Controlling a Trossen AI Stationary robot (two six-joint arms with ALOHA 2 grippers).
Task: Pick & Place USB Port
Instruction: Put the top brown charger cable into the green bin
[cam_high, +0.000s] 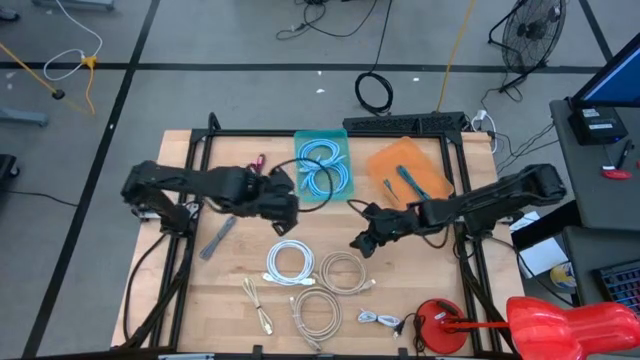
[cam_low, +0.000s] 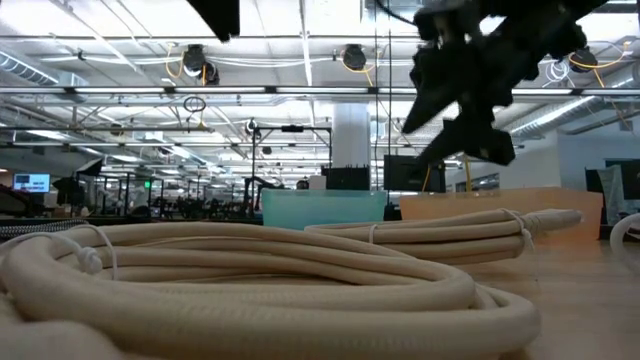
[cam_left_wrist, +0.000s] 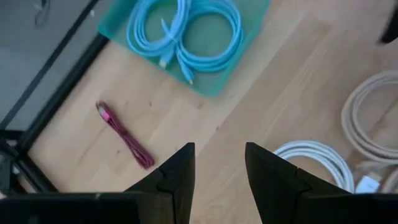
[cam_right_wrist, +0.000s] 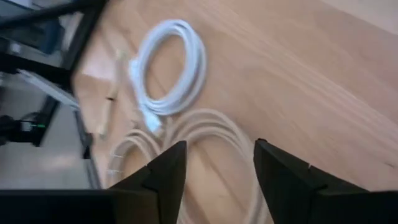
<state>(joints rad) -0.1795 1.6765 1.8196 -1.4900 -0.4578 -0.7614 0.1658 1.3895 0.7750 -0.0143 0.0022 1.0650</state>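
Several coiled USB cables lie flat on the wooden table: a white coil (cam_high: 290, 263), two beige coils (cam_high: 343, 270) (cam_high: 316, 312), a small yellowish cable (cam_high: 256, 305), a small white one (cam_high: 380, 320) and a magenta one (cam_high: 260, 162). Blue cables (cam_high: 323, 165) lie in a teal tray (cam_high: 340, 137), and two cables lie in an orange tray (cam_high: 385, 160). My left gripper (cam_high: 290, 205) (cam_left_wrist: 219, 158) hovers open beside the teal tray (cam_left_wrist: 211, 87), with the magenta cable (cam_left_wrist: 124, 134) ahead of it. My right gripper (cam_high: 362, 240) (cam_right_wrist: 217, 158) hovers open above the beige coil (cam_right_wrist: 193, 143) and near the white coil (cam_right_wrist: 171, 68).
A bundled grey cable lies at the table's left. A red desk lamp with a round base sits at the near right corner. A black frame (cam_high: 200, 160) borders the table. In the low view a beige coil (cam_low: 250, 270) fills the foreground.
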